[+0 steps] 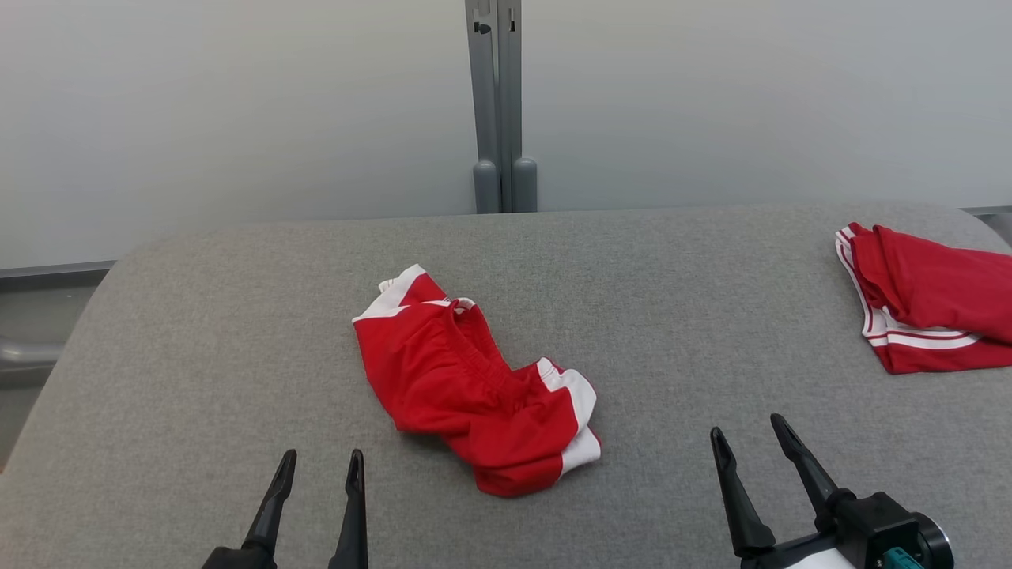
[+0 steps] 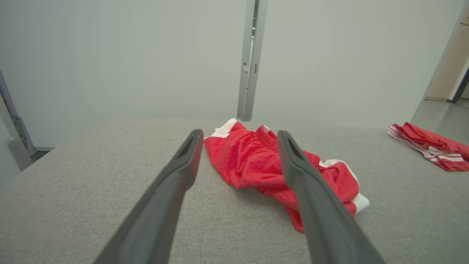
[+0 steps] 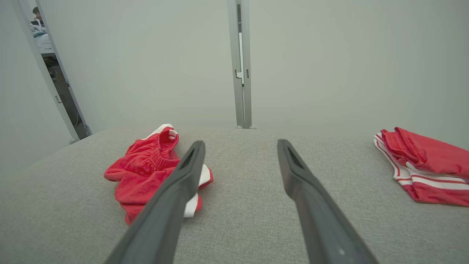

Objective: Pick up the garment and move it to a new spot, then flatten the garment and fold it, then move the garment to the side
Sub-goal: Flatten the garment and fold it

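the red garment (image 1: 474, 387) is sitting crumpled roughly in the middle of the grey fabric tabletop (image 1: 198, 332). it's bunched into a diagonal lump, with white bands poking out at its far end and its near right end, and the elastic waistband is scrunched up toward the far end. nothing is touching it. the left hand (image 1: 322, 457) hovers to the garment's left and nearer the robot, fingers spread apart and gripping nothing. the right hand (image 1: 747, 427) is on the other side, a bit apart from the garment, fingers splayed wide too with nothing between them. way off at the right edge of the tabletop there's a second red garment (image 1: 933, 308) with white stripes, lying flatter and well apart from the first. behind it all are pale wall panels with a grey post (image 1: 496, 103) at the seam.
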